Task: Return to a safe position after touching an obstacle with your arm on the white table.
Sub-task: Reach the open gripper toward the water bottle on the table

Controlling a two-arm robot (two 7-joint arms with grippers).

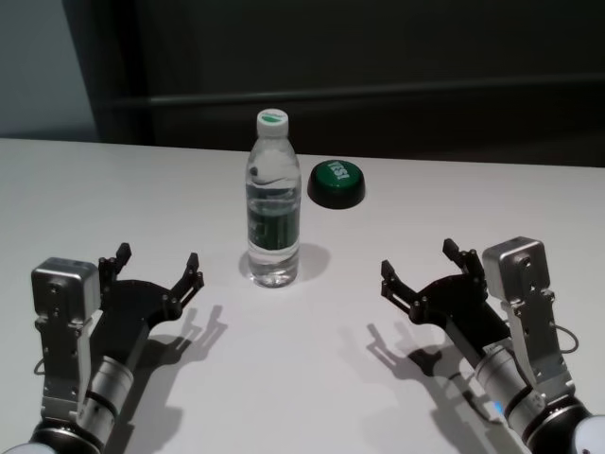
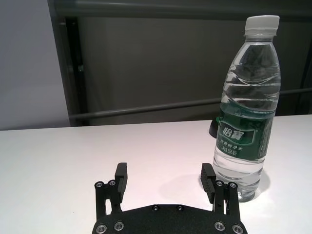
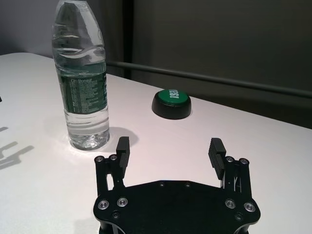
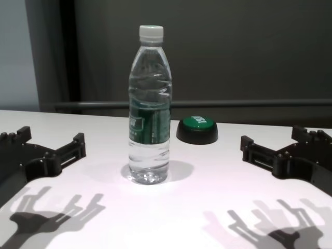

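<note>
The obstacle, a clear water bottle (image 1: 272,203) with a white cap and dark green label, stands upright on the white table (image 1: 312,378), a little left of centre. My left gripper (image 1: 158,257) is open and empty, low over the table to the bottle's left, apart from it. My right gripper (image 1: 419,260) is open and empty to the bottle's right, farther off. The bottle also shows in the left wrist view (image 2: 246,112), the right wrist view (image 3: 82,83) and the chest view (image 4: 149,114). Neither arm touches it.
A round black button with a green top (image 1: 337,182) sits behind and right of the bottle, near the table's far edge. A dark wall with a horizontal rail (image 4: 207,104) lies beyond the table.
</note>
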